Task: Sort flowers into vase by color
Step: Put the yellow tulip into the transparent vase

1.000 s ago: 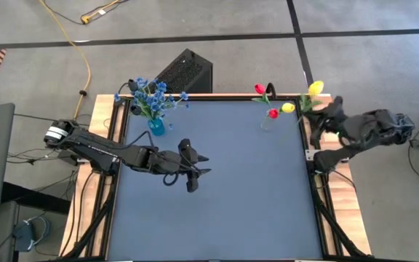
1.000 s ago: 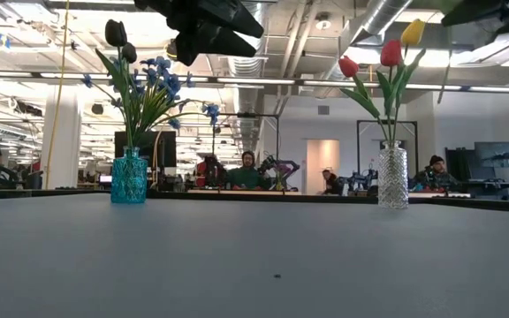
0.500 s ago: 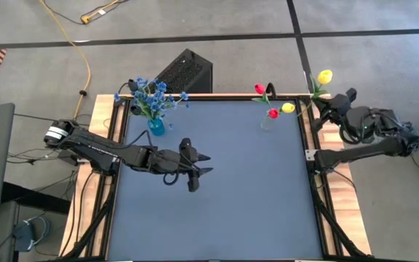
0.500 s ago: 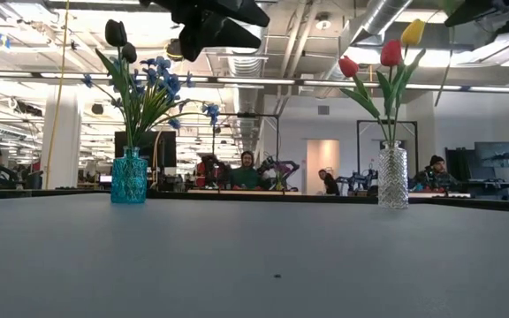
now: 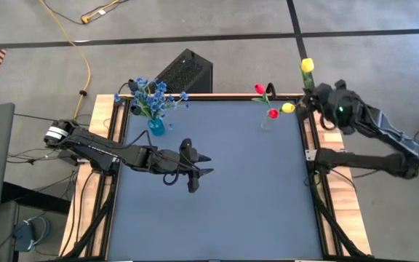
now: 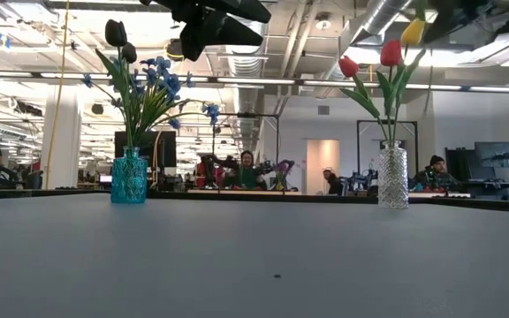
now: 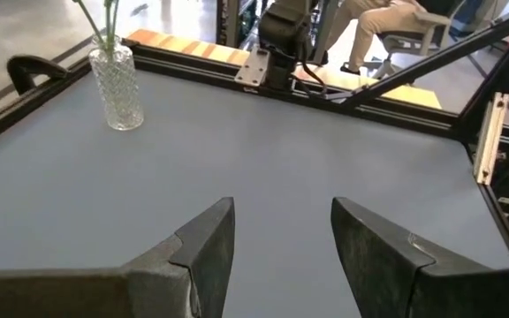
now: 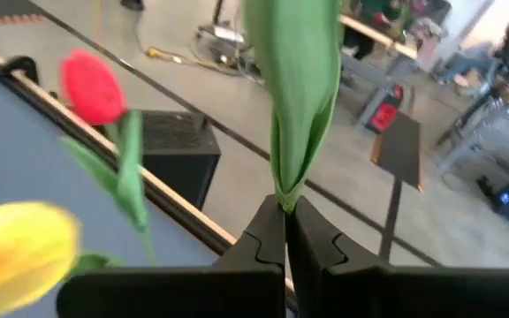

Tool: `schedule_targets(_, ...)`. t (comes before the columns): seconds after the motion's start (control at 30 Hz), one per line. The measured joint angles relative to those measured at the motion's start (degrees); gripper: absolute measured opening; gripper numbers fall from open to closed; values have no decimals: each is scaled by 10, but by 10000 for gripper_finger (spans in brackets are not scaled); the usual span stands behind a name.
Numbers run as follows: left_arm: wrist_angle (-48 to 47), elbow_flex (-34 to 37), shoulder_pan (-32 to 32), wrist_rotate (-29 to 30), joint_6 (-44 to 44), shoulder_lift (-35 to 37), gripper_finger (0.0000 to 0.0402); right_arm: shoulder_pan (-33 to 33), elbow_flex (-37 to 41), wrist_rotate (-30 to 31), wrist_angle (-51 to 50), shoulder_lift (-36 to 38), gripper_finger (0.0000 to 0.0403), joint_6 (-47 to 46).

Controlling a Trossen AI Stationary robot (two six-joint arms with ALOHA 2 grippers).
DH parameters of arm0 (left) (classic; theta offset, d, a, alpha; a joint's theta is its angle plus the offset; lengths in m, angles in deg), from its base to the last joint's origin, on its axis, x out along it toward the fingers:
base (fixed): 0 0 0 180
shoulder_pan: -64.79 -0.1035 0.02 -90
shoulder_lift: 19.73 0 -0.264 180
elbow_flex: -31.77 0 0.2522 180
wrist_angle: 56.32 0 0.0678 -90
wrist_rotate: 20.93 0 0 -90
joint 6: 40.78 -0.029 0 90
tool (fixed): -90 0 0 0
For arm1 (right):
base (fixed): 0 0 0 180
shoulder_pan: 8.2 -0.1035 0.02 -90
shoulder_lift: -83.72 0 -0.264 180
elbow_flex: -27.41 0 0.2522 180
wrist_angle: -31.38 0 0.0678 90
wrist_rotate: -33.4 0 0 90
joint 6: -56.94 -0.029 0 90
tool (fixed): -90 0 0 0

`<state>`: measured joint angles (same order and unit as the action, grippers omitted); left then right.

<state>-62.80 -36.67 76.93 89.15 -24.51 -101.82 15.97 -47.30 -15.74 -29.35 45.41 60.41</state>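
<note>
My right gripper (image 8: pixel 285 231) pinched tight on green stem (image 8: pixel 294 106) of yellow tulip (image 5: pixel 307 65), held above table's far right corner, just beyond clear vase (image 5: pixel 268 122). Clear vase holds two red tulips (image 5: pixel 259 89) and another yellow tulip (image 5: pixel 288 108). Blue flowers (image 5: pixel 151 94) sit in blue vase (image 5: pixel 156 126) at far left. My left gripper (image 7: pixel 277 243) hovers over middle of table (image 5: pixel 253 196), fingers spread, holding nothing.

Even, bright overhead light, soft shadows only. Low view: ceiling strip lights (image 6: pixel 263 82) glare, background room hazy. Right wrist view: close green leaf (image 8: pixel 294 79) and yellow tulip (image 8: pixel 20 243) blurred. Left wrist view sharp, slight edge distortion.
</note>
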Motion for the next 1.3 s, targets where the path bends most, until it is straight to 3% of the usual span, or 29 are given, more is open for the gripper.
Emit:
schedule_targets(0.27, -6, 0, 2, -37, 14, 0, 178, 236, 0, -275, 65, -33, 24, 33)
schedule_targets(0.47, -6, 0, 2, -33, 16, 0, 178, 336, 3, -434, 66, -75, 24, 32)
schedule_targets(0.87, -6, 0, 2, -33, 20, 0, 178, 317, 3, -444, 108, -100, 24, 37)
schedule_targets(1.13, -5, 0, 1, -32, 16, 0, 178, 317, 4, -411, 108, -109, 24, 46)
schedule_targets(1.3, -5, 0, 1, -32, 16, 0, 178, 305, 53, -411, 162, -107, 24, 46)
